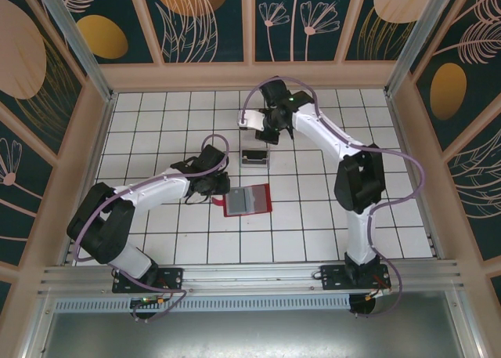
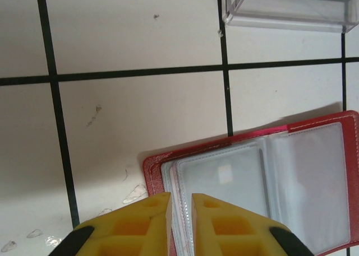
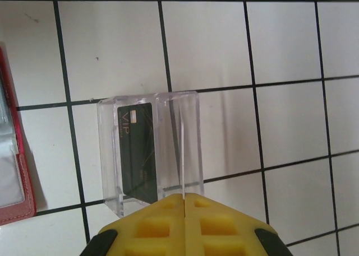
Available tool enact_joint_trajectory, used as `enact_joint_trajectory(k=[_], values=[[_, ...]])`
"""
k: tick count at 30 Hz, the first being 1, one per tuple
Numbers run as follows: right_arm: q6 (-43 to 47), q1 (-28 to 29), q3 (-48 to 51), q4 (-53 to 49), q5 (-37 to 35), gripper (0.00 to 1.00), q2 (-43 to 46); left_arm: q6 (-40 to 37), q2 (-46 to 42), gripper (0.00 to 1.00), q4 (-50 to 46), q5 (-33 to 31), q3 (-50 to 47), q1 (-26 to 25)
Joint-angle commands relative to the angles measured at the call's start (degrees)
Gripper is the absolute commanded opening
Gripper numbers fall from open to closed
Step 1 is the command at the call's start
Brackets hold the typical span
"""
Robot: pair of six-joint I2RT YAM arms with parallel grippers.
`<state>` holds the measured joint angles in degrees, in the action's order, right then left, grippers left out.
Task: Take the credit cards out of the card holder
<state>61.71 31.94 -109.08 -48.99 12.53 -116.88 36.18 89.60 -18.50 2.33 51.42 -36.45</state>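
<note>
- Reading the right wrist view, you get "VIP" on a dark card (image 3: 137, 149) in the clear tray (image 3: 190, 99); from the top the lettering is too small.
- Your right gripper (image 3: 184, 200) is closed on a thin card, held edge-on, over the tray's near edge.
- The left wrist view gives you the wallet (image 2: 224, 141) open on the tiles, with a pale card (image 2: 224, 177) in its sleeve.
- Your left gripper (image 2: 180, 211) sits at the wallet's left edge, fingers a sliver apart; whether they pinch the sleeve, you cannot tell.
</note>
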Motion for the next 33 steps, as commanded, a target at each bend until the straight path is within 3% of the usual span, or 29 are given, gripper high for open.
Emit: enact_joint_trajectory(k=[1, 8, 23, 33], values=[[4.10, -0.28, -5.84, -7.22, 2.04, 0.00, -4.25, -1.03, -0.64, 0.19, -1.80, -1.56, 1.60, 0.05], [5.47, -0.29, -12.05, -12.02, 1.81, 0.00, -9.36, -0.98, 0.44, 0.19, -2.41, -1.64, 2.62, 0.03], [5.64, -2.30, -13.53, -12.31, 1.14, 0.00, -14.75, -0.59, 0.49, 0.18, -2.55, -0.94, 2.20, 0.02], [6.77, -1.80, -13.86, -14.15, 4.29, 0.00, -16.44, -0.50, 0.44, 0.18, -2.76, -0.97, 2.28, 0.00]])
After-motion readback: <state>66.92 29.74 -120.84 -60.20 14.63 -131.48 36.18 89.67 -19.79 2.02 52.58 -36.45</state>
